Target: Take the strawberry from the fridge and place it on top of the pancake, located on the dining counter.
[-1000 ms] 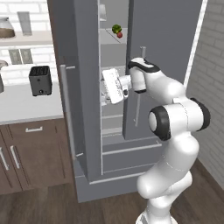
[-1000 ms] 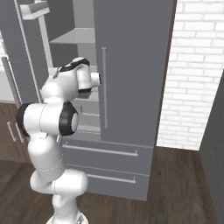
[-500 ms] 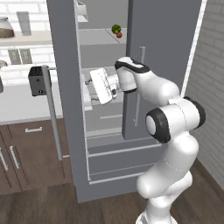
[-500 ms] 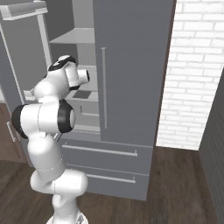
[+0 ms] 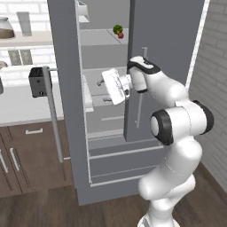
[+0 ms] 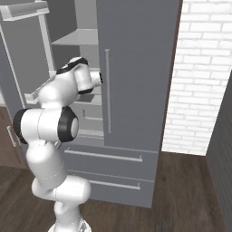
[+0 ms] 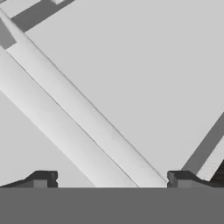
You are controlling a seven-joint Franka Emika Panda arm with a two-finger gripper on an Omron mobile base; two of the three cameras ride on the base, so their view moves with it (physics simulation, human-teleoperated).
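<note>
The fridge (image 5: 173, 40) stands with its left door (image 5: 62, 88) swung wide and its right door shut, pale shelves (image 5: 104, 37) bare to the room. The white arm (image 5: 177, 119) reaches into the opening at mid height, its pincer (image 5: 103, 91) spread wide and empty, the two tips (image 7: 43, 177) apart with a slanting shelf edge between them in the hand view. The strawberry (image 5: 121, 35) sits on the upper shelf toward the right, touching or just beside a green vegetable (image 5: 117, 29), well above the pincer. To do this step well, the hand likely needs to rise to that shelf, clear the shelf lip, and come in from the front so the tips straddle the tiny red fruit without nudging its green neighbour. A slow, centred close seems wise, since so small and round a thing could roll away.
</note>
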